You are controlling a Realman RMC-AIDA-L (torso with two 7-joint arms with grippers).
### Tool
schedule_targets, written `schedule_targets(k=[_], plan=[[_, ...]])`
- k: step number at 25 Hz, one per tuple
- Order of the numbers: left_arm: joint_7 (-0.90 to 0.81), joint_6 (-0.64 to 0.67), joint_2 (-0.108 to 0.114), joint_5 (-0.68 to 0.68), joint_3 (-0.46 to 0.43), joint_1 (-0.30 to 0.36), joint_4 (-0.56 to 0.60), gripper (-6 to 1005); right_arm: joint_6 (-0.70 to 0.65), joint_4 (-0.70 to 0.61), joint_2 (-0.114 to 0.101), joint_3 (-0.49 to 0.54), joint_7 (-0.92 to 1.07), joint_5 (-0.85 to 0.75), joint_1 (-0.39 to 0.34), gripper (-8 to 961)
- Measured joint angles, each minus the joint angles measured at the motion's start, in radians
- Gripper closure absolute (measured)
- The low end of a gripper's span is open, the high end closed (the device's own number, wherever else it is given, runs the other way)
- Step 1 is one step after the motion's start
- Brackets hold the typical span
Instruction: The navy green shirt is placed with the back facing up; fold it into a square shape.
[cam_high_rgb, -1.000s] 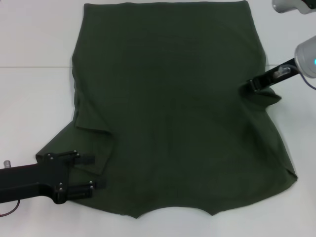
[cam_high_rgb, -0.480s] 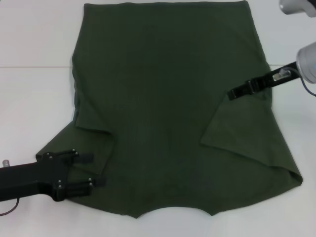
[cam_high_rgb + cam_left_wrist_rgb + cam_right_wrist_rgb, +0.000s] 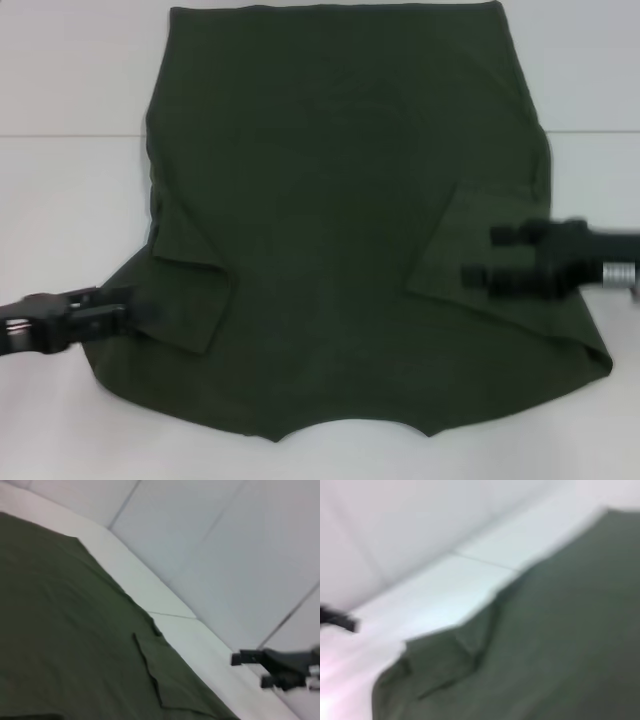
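Shirt (image 3: 340,200) lies flat, both sleeves folded inward; right gripper (image 3: 482,256) spread above it, left gripper (image 3: 118,308) open.

A white tabletop (image 3: 70,200) is seen across the head view, its bare surface showing to the left, to the right and along the near edge. A thin straight seam (image 3: 60,136) is drawn across it from side to side, visible on the left and again on the right. In the left wrist view the same pale surface (image 3: 220,555) is crossed by faint lines. In the right wrist view a seam (image 3: 485,562) is made out on the white surface, though blurred.
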Motion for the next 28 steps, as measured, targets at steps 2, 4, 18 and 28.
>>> schedule_targets(k=[2,4,18,28], plan=[[-0.103,0.027,0.014,0.007,-0.019,0.018,0.055,236,-0.012,0.019,0.025,-0.005,-0.165,0.063,-0.057,51],[-0.169,0.024,0.021,0.027,-0.02,0.024,0.086,236,-0.014,0.087,0.034,-0.02,-0.31,0.112,-0.083,49],[-0.531,-0.158,0.047,0.299,0.091,-0.039,0.105,235,-0.004,0.329,0.032,-0.046,-0.721,0.145,-0.07,41],[-0.593,-0.254,0.032,0.353,0.221,-0.094,0.078,235,0.028,0.332,0.033,-0.047,-0.729,0.146,-0.06,42]])
